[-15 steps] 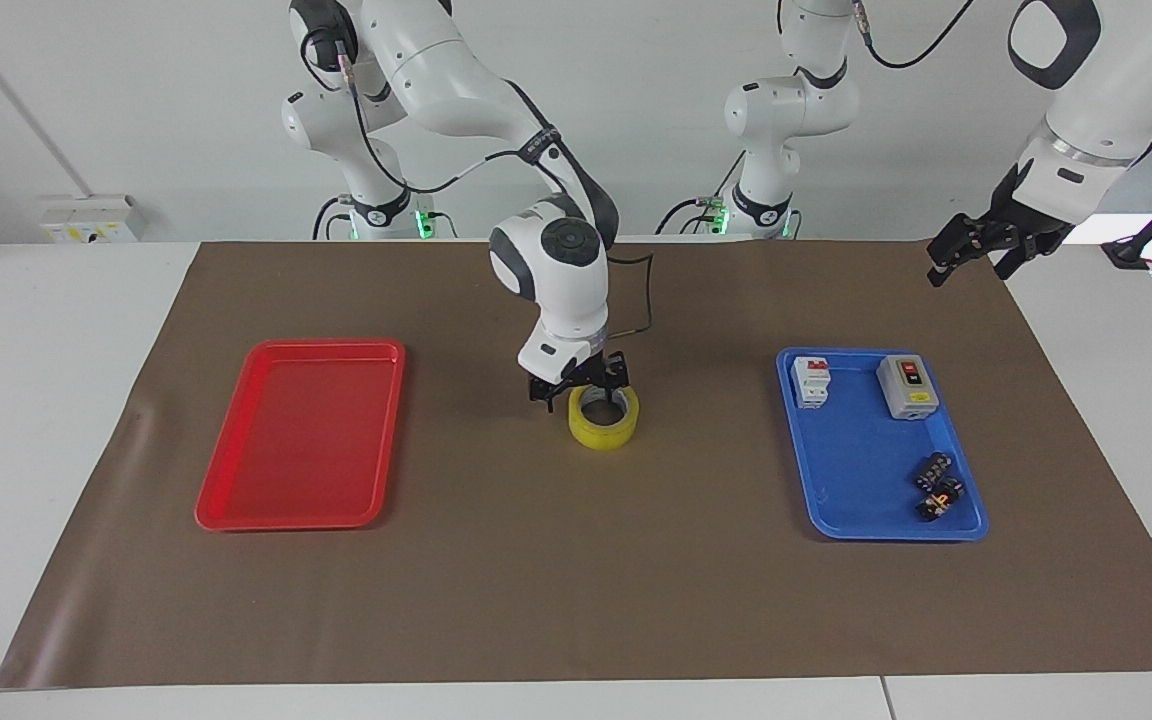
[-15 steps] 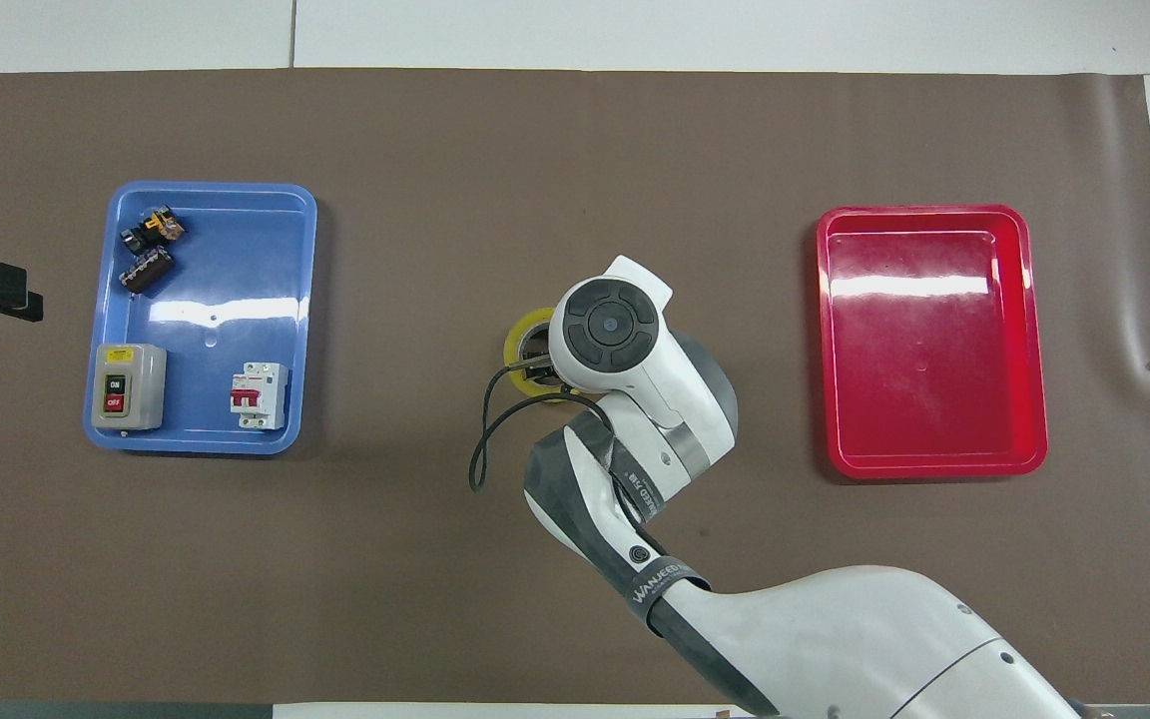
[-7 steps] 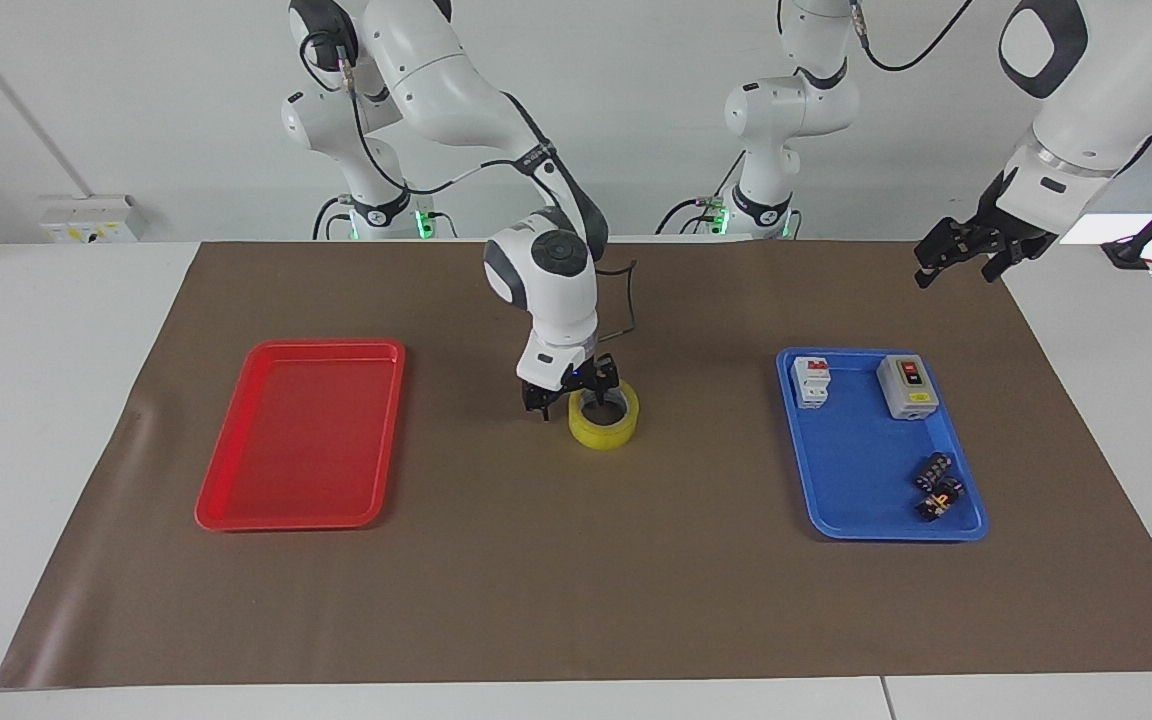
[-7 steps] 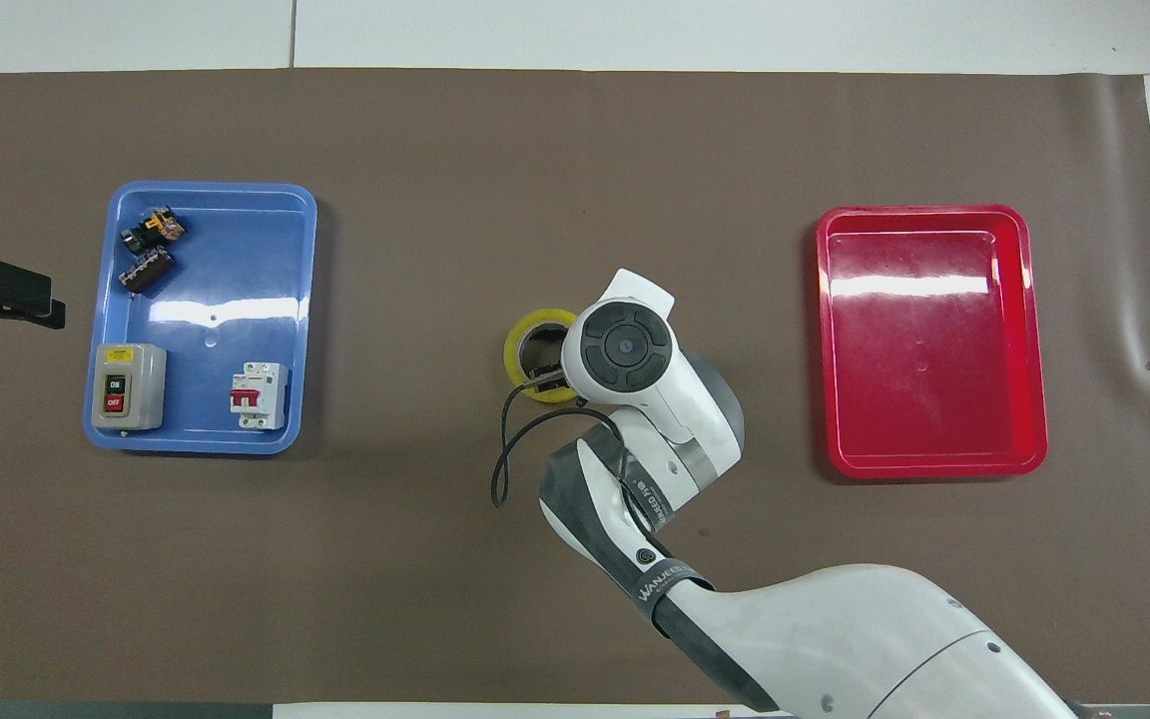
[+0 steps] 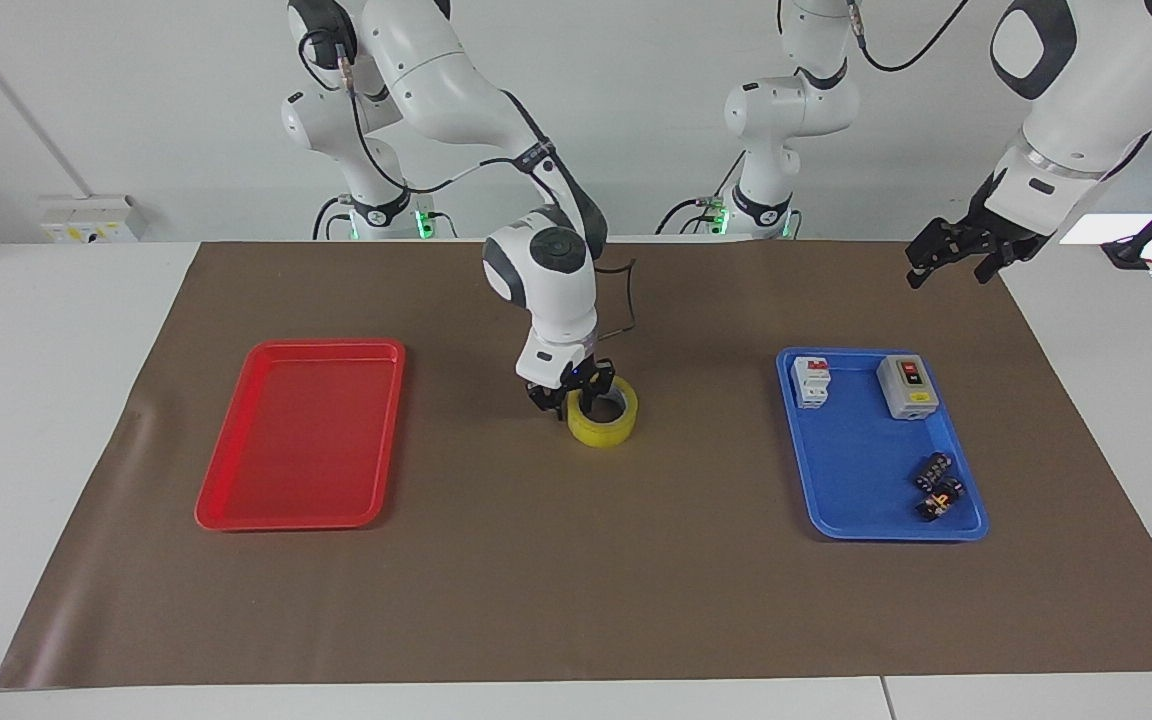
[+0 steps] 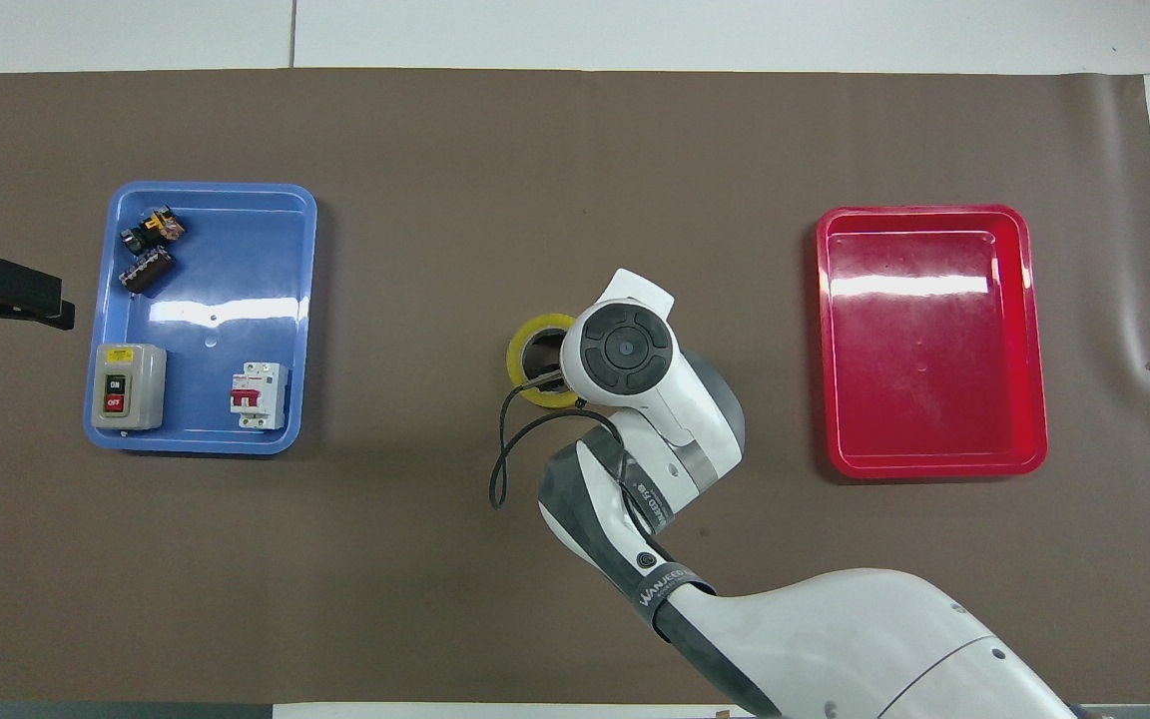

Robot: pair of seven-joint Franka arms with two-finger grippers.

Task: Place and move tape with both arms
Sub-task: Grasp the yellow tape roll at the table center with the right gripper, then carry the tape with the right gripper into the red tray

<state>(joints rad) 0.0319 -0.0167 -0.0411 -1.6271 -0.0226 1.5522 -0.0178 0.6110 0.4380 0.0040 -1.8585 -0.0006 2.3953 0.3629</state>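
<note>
Since the earlier frames the right gripper (image 5: 570, 392) has come almost straight down onto the tape (image 5: 603, 413), so now its fingers are pinching the wall of the roll on the side toward the red tray (image 5: 301, 433), one finger inside the ring and one outside. Tape sits flat on the brown mat (image 5: 576, 590), mid-table, between the red tray and the blue tray (image 5: 861, 480). Left gripper (image 5: 946, 252) crept a bit inward and hangs over the mat edge at its own end, fingers spread. Readable stuff: the grey switch box (image 6: 127, 386) in the blue tray says ON and OFF, and the right arm's band (image 6: 657, 582) reads something like "WANJEED", partly unclear.
</note>
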